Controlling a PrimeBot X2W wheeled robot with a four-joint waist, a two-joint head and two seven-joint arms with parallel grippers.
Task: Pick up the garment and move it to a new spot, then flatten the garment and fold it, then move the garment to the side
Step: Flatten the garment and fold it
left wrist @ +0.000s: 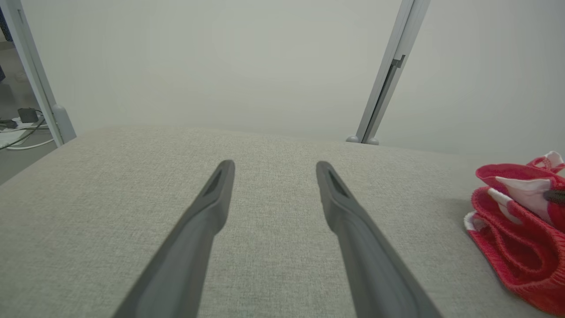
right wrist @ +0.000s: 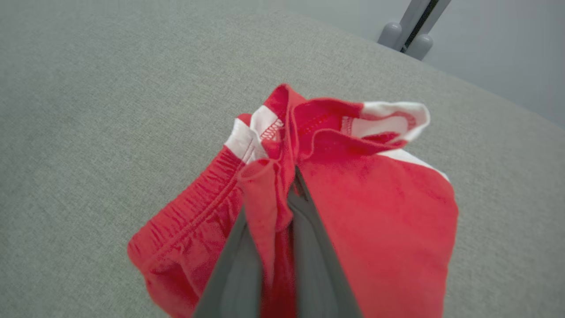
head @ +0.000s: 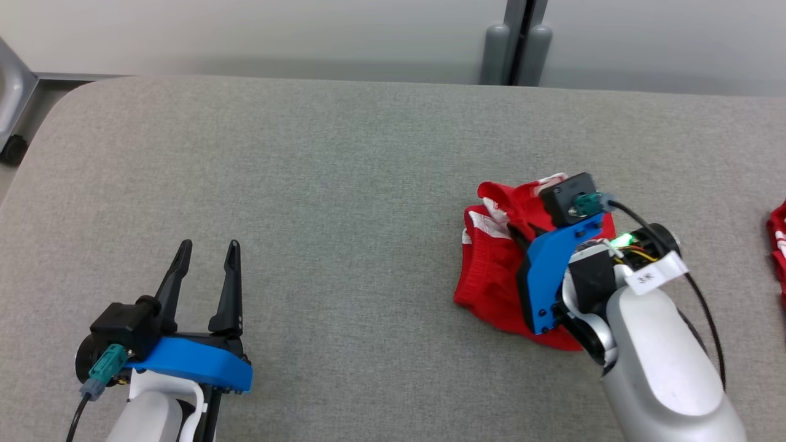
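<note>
We see a crumpled red knit garment with white bands and a gathered elastic waistband. It lies in a heap on the right half of the wide table, which is covered in grey woven fabric, about midway between the table's near and far edges.

The right gripper reaches into the heap from the table's near side. In the right wrist view its two long dark fingers stand almost together, pinching a raised fold of the garment between them. Red cloth is rolled over the fingertips, so the right gripper has a narrow hold on it. Most of the garment rests on the table.

The left gripper hovers over the table's left half near the near edge, well apart from the garment. Its fingers are spread wide with bare table between them, so the left gripper holds nothing. From this wrist the garment sits far to the side.

Beyond the table's far edge stands a pair of grey rounded posts. At the table's right end we see the edge of another red and white cloth.
</note>
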